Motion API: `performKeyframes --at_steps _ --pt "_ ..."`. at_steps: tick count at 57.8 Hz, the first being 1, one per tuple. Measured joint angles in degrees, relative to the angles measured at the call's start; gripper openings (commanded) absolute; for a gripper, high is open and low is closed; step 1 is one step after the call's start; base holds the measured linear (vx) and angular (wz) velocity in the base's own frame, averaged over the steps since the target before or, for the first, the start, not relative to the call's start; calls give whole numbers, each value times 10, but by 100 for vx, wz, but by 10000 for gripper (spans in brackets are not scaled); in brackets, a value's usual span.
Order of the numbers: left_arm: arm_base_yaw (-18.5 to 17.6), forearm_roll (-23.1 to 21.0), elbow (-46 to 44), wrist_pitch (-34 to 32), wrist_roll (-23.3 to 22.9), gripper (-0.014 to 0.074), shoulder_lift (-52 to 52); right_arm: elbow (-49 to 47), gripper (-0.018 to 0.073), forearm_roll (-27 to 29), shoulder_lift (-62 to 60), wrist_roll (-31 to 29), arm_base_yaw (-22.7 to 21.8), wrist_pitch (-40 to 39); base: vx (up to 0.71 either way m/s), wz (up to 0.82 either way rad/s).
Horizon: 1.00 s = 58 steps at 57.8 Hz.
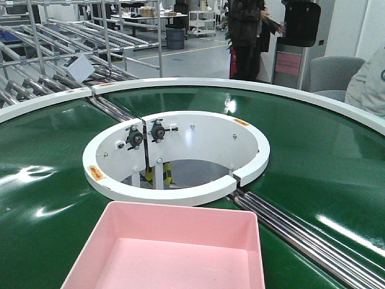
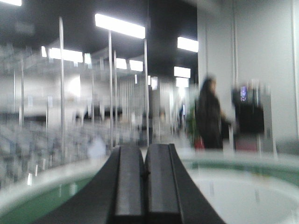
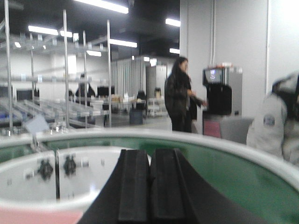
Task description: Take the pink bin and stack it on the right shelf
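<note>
The pink bin (image 1: 174, 247) sits on the green round conveyor belt at the near edge of the front view, open side up and empty. A strip of its pink rim (image 3: 37, 217) shows at the bottom left of the right wrist view. My left gripper (image 2: 144, 154) is shut and empty, pointing over the belt. My right gripper (image 3: 150, 156) is shut and empty, just right of the bin's rim. Neither gripper shows in the front view. The right shelf is out of view.
The green belt (image 1: 313, 156) has a white outer rim and a white inner ring (image 1: 180, 150) around a central opening. Metal rollers (image 1: 301, 232) cross the belt at right. Roller racks (image 1: 60, 60) stand at back left. People stand at back (image 1: 246, 36) and right (image 1: 370, 84).
</note>
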Motion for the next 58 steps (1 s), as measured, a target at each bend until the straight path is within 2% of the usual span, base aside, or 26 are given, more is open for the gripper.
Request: performKeyframes --at_steps 3,12,19,26,36,42,49,54,58 --pt "0 0 -56 -5 4 -5 19 -62 -11 1 28 0 0 18 0 0" --pt "0 0 -185 2 62 -5 103 -182 -8 1 115 1 0 51 0 0" --pt "0 0 -201 33 75 1 165 -204 -3 1 181 2 0 72 0 0" --pt "0 0 -201 100 77 29 221 -204 28 1 235 2 0 104 0 0" --pt "0 0 -201 170 77 178 280 -204 143 5 302 2 0 124 0 0" --pt "0 0 -201 191 77 345 313 -204 254 6 324 2 0 127 0 0" --pt "0 0 -201 208 77 496 348 -204 382 7 341 2 0 134 0 0" --pt "0 0 -201 212 77 546 374 -204 437 10 354 2 0 142 0 0" --pt "0 0 -201 212 77 550 396 -204 456 36 369 11 0 150 0 0"
